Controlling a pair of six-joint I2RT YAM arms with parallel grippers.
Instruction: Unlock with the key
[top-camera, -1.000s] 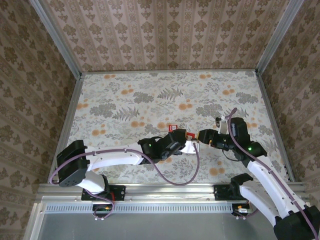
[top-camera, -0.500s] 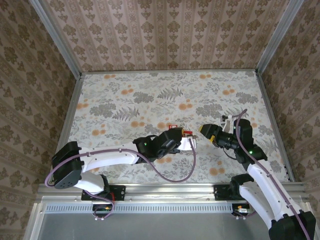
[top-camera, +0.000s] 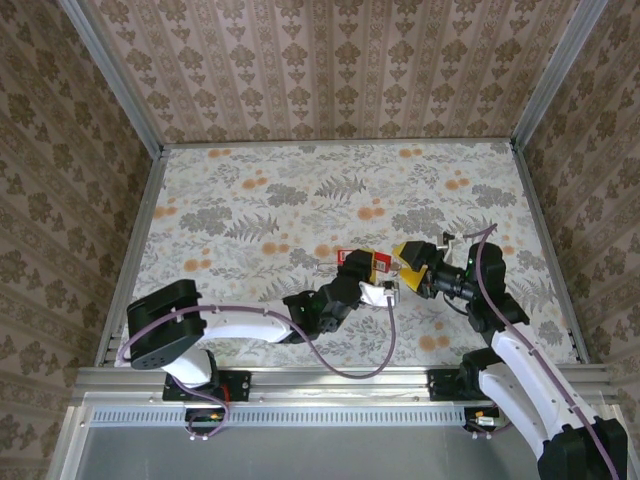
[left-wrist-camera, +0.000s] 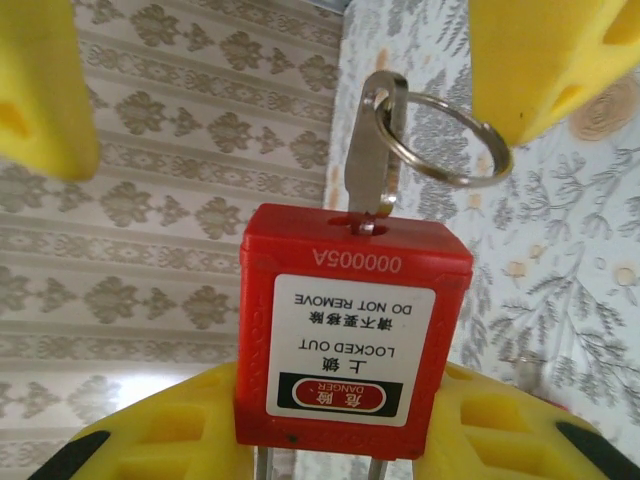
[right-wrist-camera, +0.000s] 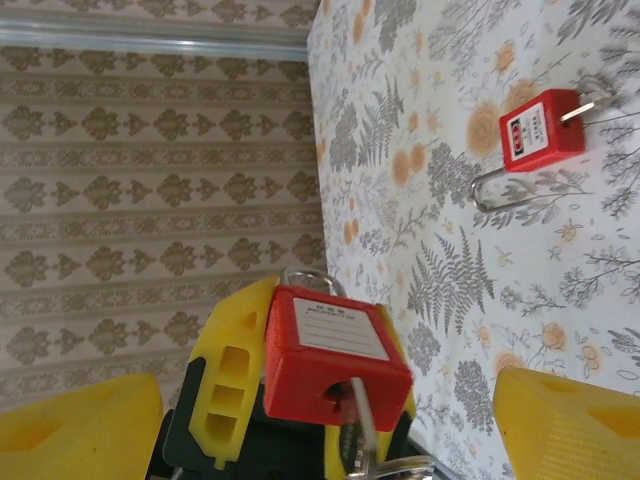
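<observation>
My left gripper (top-camera: 367, 268) is shut on a red padlock (left-wrist-camera: 352, 320) with a "DANGER LOCKED OUT" label, its yellow fingers (left-wrist-camera: 140, 435) clamping the body's sides. A silver key (left-wrist-camera: 372, 150) sits in the keyhole, with its ring (left-wrist-camera: 445, 140) hanging off. My right gripper (top-camera: 408, 255) is open, and its yellow fingers (left-wrist-camera: 35, 90) stand on either side of the key without touching it. In the right wrist view the padlock (right-wrist-camera: 335, 360) faces me with the key (right-wrist-camera: 362, 425) pointing at the camera, between my fingertips (right-wrist-camera: 575, 415).
A second red padlock (right-wrist-camera: 541, 130) lies flat on the floral table (right-wrist-camera: 470, 290), its shackle pointing down-left and a key in it; from above this second padlock (top-camera: 346, 258) sits just left of the held one. Patterned walls enclose the table.
The left gripper has turned and shifted a little with the padlock. The right gripper drew back slightly, then rose and now stands open around the key.
</observation>
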